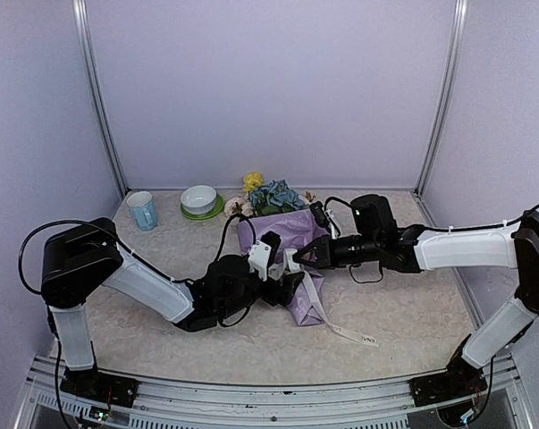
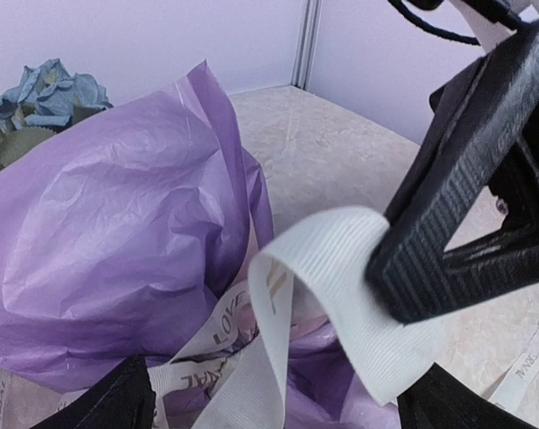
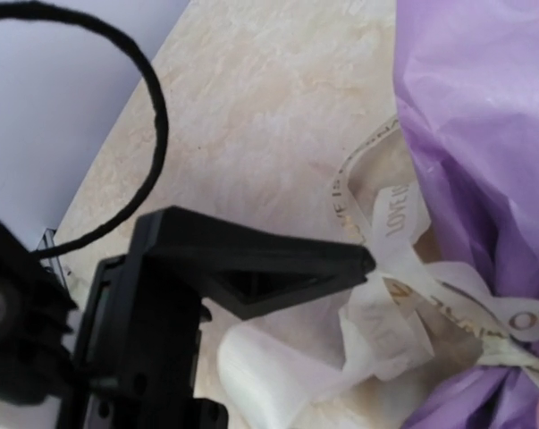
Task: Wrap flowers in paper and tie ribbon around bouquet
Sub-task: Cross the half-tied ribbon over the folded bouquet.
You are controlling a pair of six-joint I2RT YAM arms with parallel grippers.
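Top view: bouquet [image 1: 291,246] lies at centre of table [image 1: 403,313]; left wrist view: left tool [image 2: 282,398] jaws apart, right tool [image 2: 403,277] clamped on the limp, likely slippery ribbon [image 2: 323,250]; right wrist view: hold ribbon flat near the crushable paper [image 3: 484,134].

Lilac walls [image 1: 269,89] enclose a beige marbled table [image 1: 412,313].

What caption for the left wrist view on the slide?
Right gripper pinching a loop of flat cream ribbon in front of the crinkly lilac paper-wrapped bouquet, dusty blue flower at top left.
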